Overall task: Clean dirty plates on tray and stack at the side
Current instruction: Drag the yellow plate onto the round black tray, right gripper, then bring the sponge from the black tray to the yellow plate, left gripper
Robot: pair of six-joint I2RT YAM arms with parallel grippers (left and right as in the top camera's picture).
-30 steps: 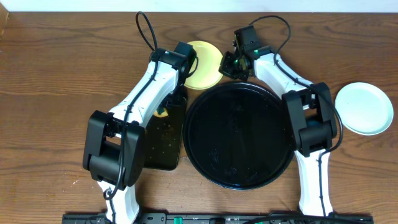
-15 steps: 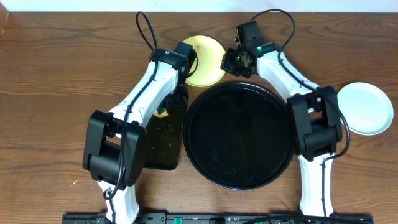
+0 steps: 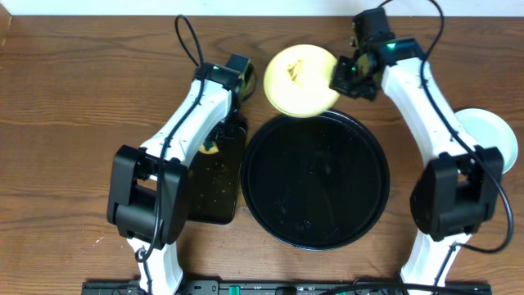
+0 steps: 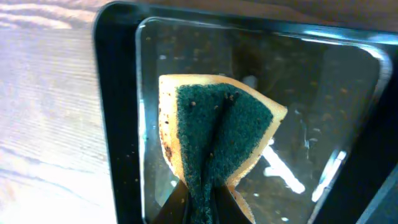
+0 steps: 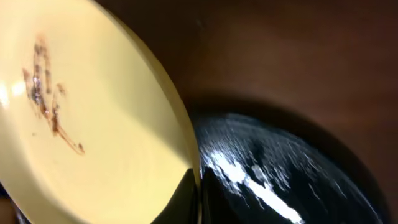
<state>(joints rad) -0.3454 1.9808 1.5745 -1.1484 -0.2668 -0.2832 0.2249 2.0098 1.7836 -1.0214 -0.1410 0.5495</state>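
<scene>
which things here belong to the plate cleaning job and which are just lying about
Job: yellow plate, smeared, in right gripper; pale plate; round black tray; sponge in left gripper; rectangular tray.
Lying about: only the wooden table itself.

Sponge (image 3: 210, 148) mostly hidden under left arm (image 3: 195, 116); yellow plate (image 5: 93, 124) cut off by right wrist view edges.

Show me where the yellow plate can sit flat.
The round black tray is bare throughout. Bare wood lies left of the left arm and between the pale plate and the near edge. Crowded: above the tray, where the right gripper holds the yellow plate.
</scene>
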